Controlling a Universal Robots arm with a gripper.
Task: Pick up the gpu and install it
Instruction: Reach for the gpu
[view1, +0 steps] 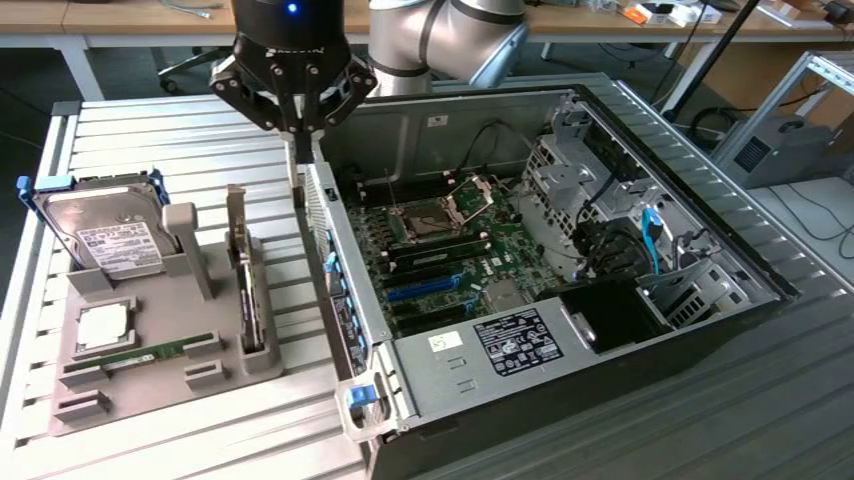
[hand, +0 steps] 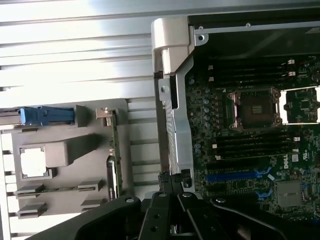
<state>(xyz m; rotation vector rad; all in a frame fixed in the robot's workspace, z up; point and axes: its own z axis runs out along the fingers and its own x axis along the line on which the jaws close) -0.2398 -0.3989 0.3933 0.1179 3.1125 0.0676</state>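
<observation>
We are hovering closed, empty black claw (view1: 306, 135) over grey metal case (view1: 441, 120) | thin black gpu card (view1: 246, 285) standing in grey tray (view1: 167, 318)

Hard drive (view1: 104, 235) in blue frame is standing in grey holder (view1: 160, 390); RAM stick (view1: 160, 353) is standing on its edge there; holder is sitting on desk (view1: 160, 140).

The gpu (view1: 242, 260) is standing in the tray (view1: 160, 400), which is lying on the exterior view's left of the computer case (view1: 400, 125).
</observation>
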